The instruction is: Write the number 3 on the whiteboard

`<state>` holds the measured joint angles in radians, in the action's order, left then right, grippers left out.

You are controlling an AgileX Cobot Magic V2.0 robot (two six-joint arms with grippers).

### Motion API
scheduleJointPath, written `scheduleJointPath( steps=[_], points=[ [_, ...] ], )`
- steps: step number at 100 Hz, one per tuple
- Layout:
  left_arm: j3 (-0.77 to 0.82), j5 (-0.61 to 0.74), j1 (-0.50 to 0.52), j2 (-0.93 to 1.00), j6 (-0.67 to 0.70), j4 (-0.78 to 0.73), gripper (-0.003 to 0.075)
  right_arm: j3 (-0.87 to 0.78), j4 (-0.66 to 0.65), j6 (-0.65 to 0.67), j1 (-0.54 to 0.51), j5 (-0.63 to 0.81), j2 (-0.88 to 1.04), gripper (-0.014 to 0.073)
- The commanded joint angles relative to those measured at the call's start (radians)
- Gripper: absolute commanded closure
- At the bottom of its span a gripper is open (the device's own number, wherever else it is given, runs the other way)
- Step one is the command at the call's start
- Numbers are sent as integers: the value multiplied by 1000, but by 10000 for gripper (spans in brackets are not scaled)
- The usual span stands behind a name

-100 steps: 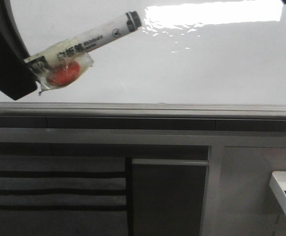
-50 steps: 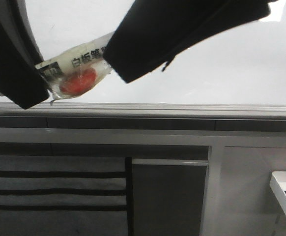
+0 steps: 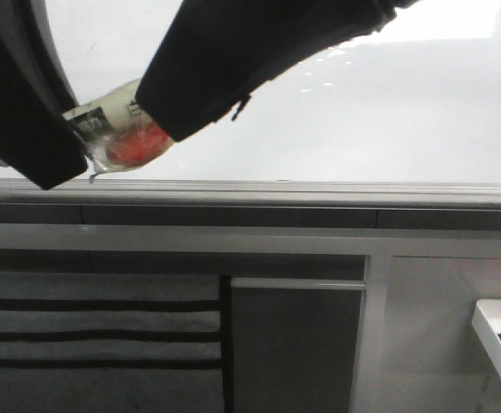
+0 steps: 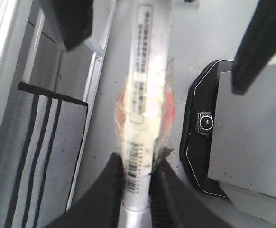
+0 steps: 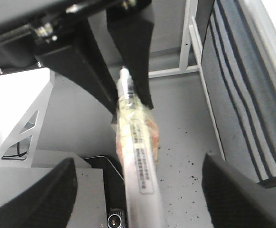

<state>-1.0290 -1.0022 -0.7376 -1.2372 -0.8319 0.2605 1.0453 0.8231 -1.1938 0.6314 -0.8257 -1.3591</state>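
The whiteboard (image 3: pixel 362 112) fills the upper front view, glossy and blank; no number 3 shows on it. My left gripper (image 3: pixel 65 138) is shut on the rear end of a white marker (image 3: pixel 104 116) wrapped in clear tape over a red patch. The left wrist view shows its fingers (image 4: pixel 137 164) clamping the marker (image 4: pixel 145 71). My right gripper (image 3: pixel 173 103) reaches in from the upper right and hides the marker's cap end. In the right wrist view its jaws (image 5: pixel 139 180) stand wide open on either side of the marker (image 5: pixel 138 152), not touching it.
A grey metal edge strip (image 3: pixel 250 191) runs under the board. Below are grey cabinet panels (image 3: pixel 293 344) and a striped grey panel (image 3: pixel 95 335). A white tray (image 3: pixel 500 340) hangs at the lower right. The wrist views show speckled floor (image 5: pixel 185 156).
My right gripper has come into view from the upper right and slid left along the marker, covering its cap end. The left gripper still holds the marker and has shifted slightly.
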Motion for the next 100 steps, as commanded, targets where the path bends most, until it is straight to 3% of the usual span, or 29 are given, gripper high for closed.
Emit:
scheduleJointPath(
  steps=[1, 27, 53, 92, 100],
  points=[
    [-36, 50, -8, 28, -10, 25, 738, 35, 42, -13, 2, 6, 15, 108],
    [-36, 50, -8, 28, -10, 25, 738, 35, 76, -13, 2, 6, 14, 113],
    [-36, 52, -8, 28, -10, 25, 738, 36, 76, -13, 2, 6, 14, 329],
    [-36, 57, -8, 28, -10, 25, 737, 36, 76, -13, 2, 0, 14, 517],
    [-36, 64, -8, 28, -10, 25, 699, 36, 76, -13, 2, -4, 14, 557]
  ],
)
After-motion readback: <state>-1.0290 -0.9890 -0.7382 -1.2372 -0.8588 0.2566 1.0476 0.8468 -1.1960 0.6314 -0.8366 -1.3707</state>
